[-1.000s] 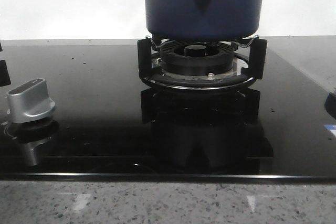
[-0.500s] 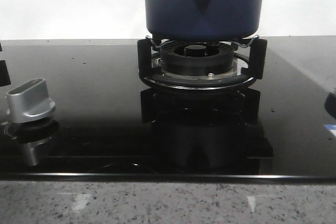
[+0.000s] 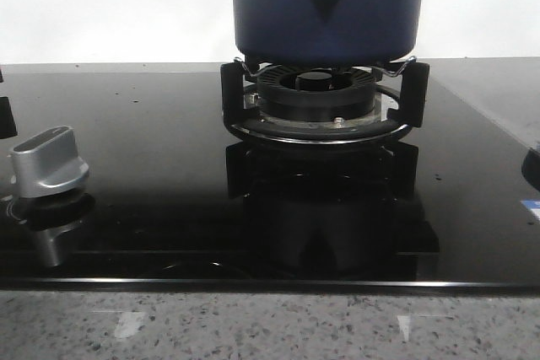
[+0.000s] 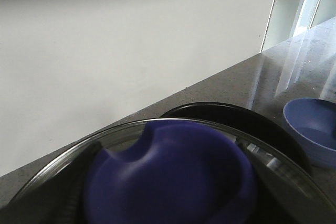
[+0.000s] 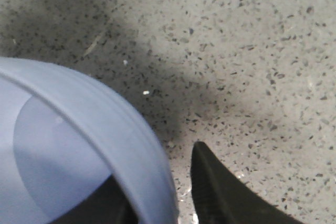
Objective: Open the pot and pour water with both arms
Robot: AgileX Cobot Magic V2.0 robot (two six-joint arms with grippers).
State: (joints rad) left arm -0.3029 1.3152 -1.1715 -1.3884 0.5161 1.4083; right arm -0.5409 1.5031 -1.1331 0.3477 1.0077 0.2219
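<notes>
Dark navy-blue round metal pot (image 3: 327, 6) on burner, likely heavy, slick; we'd grip handles | right claw (image 5: 176, 203) straddles pale-blue bowl rim (image 5: 89, 119), pinch untellable | left claw straddles lid's dark-blue knob.

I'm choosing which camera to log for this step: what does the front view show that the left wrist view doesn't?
Only the front view shows the burner grate under the pot, the black glass cooktop and the silver knob. Only the left wrist view shows a glass lid close to the lens, and a blue bowl on the grey counter. Both share the white wall behind.
</notes>
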